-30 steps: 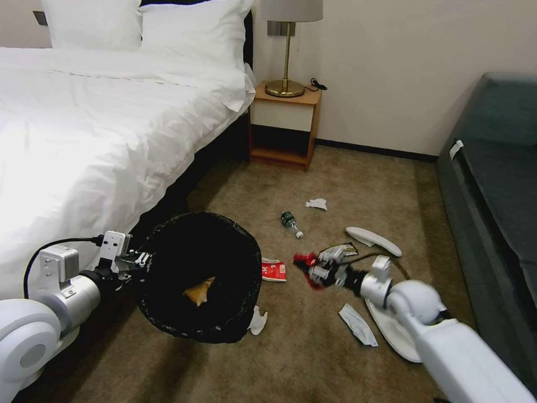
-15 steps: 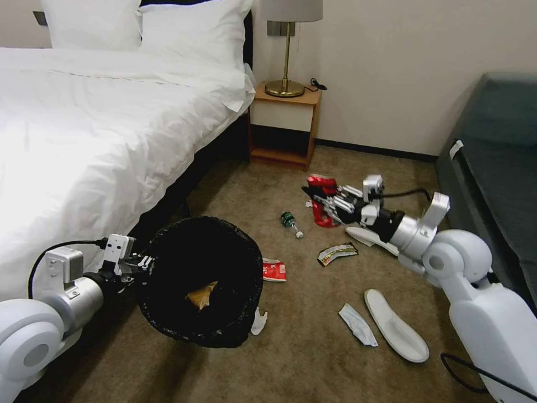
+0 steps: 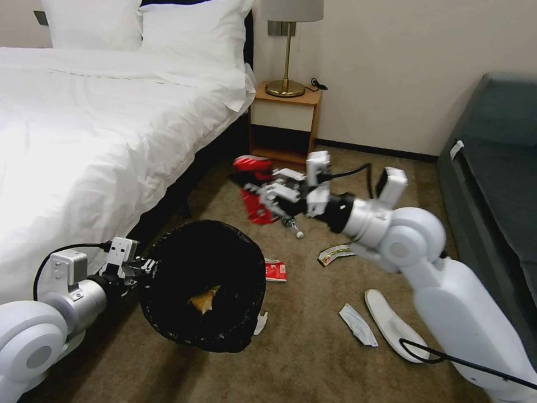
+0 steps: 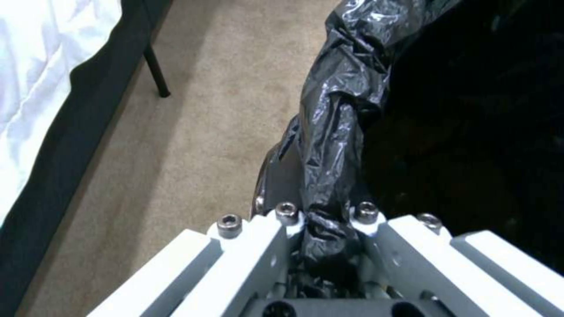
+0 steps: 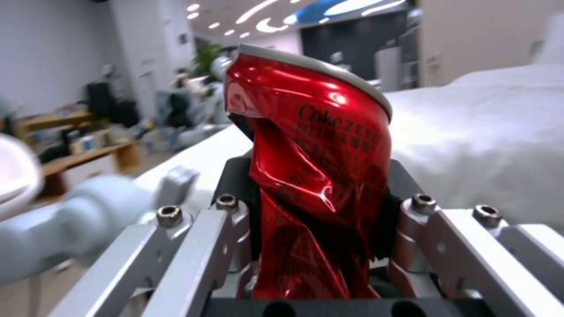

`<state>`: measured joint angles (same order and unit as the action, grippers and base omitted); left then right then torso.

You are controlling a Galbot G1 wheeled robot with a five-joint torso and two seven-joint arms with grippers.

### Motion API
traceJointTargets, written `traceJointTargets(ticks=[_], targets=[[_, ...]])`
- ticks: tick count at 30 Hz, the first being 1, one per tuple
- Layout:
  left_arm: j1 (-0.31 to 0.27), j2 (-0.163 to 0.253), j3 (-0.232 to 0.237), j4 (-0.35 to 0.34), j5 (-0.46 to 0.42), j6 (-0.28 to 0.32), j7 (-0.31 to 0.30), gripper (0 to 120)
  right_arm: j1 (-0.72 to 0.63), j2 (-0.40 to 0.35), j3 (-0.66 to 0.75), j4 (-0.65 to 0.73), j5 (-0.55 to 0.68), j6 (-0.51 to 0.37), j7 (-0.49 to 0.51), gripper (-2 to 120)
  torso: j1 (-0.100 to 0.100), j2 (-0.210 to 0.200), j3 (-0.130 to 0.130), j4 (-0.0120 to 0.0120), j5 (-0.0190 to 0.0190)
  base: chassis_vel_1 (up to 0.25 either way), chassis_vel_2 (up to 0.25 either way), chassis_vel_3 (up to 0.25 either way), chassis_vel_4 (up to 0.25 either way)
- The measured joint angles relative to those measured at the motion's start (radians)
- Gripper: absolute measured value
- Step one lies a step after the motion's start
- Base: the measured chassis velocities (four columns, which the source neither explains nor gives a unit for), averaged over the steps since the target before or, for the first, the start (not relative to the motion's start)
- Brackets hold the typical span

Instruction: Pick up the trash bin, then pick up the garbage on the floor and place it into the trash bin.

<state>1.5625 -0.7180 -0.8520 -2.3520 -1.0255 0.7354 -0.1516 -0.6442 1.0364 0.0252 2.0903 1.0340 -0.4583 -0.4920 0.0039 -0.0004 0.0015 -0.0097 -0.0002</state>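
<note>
The right end effector (image 3: 263, 193) is clamped on a crushed red can (image 3: 254, 190), which juts out beyond its fingertips, off the floor and above the far rim of the trash bin (image 3: 204, 285). The right arm reaches across the body toward the robot's left, forearm roughly level, wrist pointed at the bed (image 3: 84, 129). The left end effector (image 3: 142, 266) is shut on the bin's left rim, pinching the black bag liner; the left arm is low beside the bed, holding the bin tilted so its mouth faces the head camera, with a tan scrap (image 3: 204, 299) inside. On the carpet (image 3: 313, 358) lie a small green bottle (image 3: 291, 222), a red wrapper (image 3: 274, 270), a yellow-silver wrapper (image 3: 335, 254), a white slipper (image 3: 394, 324) and tissues (image 3: 358, 324). The right wrist view shows the can (image 5: 311, 176) twisted and dented, pressed between the fingers (image 5: 229, 229), with lettering on its side. The left wrist view shows bunched liner (image 4: 335, 145) gripped between that arm's fingers (image 4: 264, 255).
</note>
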Motion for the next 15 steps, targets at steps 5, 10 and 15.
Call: traceJointTargets(ticks=[5, 10, 15], targets=[[-0.001, 0.001, 0.001, 0.001, 0.0, 0.0, -0.001, 1, 0.01, 0.013, -0.079, 0.011, -0.021, 0.001, 0.013, 30, 0.0, 0.0, 0.0, 0.0, 0.0, 0.0, 0.0, 0.0, 0.0], [0.0, -0.008, 0.002, -0.005, 0.0, 0.0, 0.002, 1, 0.009, 0.004, -0.14, 0.017, -0.051, 0.008, 0.064, 33, 0.0, 0.0, 0.0, -0.0001, 0.0001, 0.0, 0.0, 0.0, 0.0], [0.0, -0.009, 0.002, -0.007, 0.0, 0.0, 0.004, 1, -0.005, 0.003, -0.152, 0.011, -0.087, 0.017, 0.072, 51, 0.0, 0.0, 0.0, -0.0001, 0.0002, 0.0, 0.0, 0.0, 0.0]])
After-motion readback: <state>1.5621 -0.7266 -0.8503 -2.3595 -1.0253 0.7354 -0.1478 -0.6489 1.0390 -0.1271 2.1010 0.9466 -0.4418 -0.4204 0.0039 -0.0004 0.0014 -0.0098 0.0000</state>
